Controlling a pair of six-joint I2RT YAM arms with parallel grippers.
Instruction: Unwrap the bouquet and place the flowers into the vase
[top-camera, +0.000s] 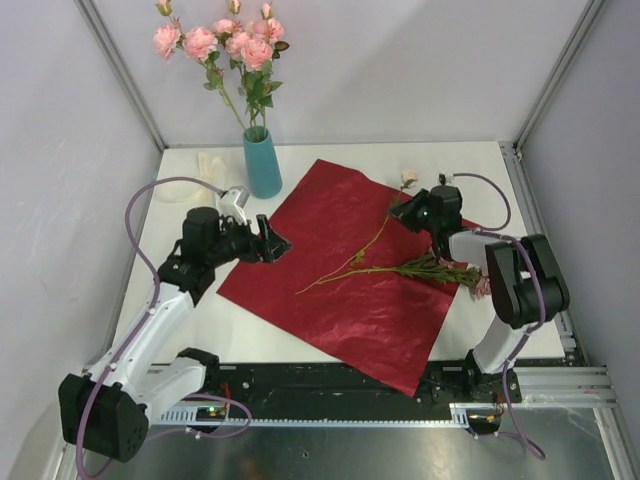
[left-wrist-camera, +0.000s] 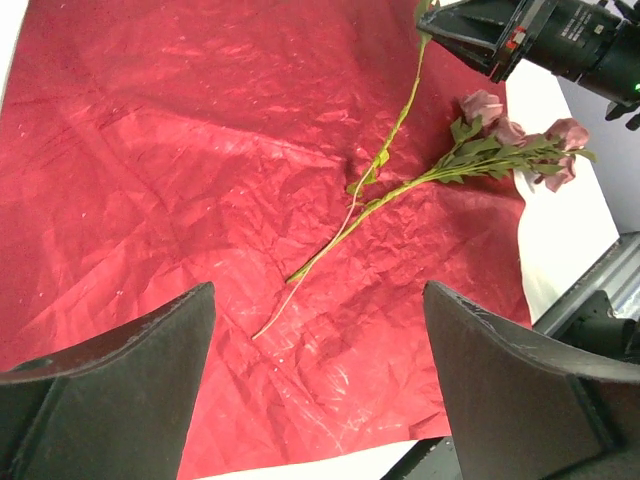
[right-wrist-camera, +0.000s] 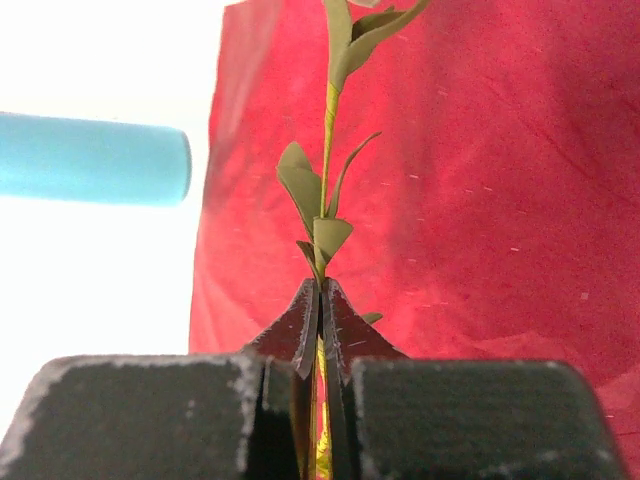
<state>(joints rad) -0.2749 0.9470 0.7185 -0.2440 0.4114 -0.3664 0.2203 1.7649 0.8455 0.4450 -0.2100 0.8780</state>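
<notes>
The dark red wrapping paper (top-camera: 350, 270) of the bouquet lies spread flat on the table. Two of the flowers rest on it. One is a thin green stem (top-camera: 365, 250) with my right gripper (top-camera: 405, 210) shut on its upper part; the wrist view shows the leafy stem (right-wrist-camera: 326, 150) pinched between the closed jaws. The other flower (top-camera: 425, 268) lies across the paper's right side, its mauve blooms (left-wrist-camera: 515, 135) past the edge. The teal vase (top-camera: 262, 162) stands at the back left, holding several pink roses (top-camera: 235, 42). My left gripper (top-camera: 270, 243) hangs open over the paper's left edge, holding nothing.
A cream ribbon-like thing (top-camera: 208, 165) lies left of the vase, and a small cream thing (top-camera: 410, 178) sits just behind the right gripper. Grey walls close in the table on three sides. A metal rail (top-camera: 400, 385) runs along the near edge.
</notes>
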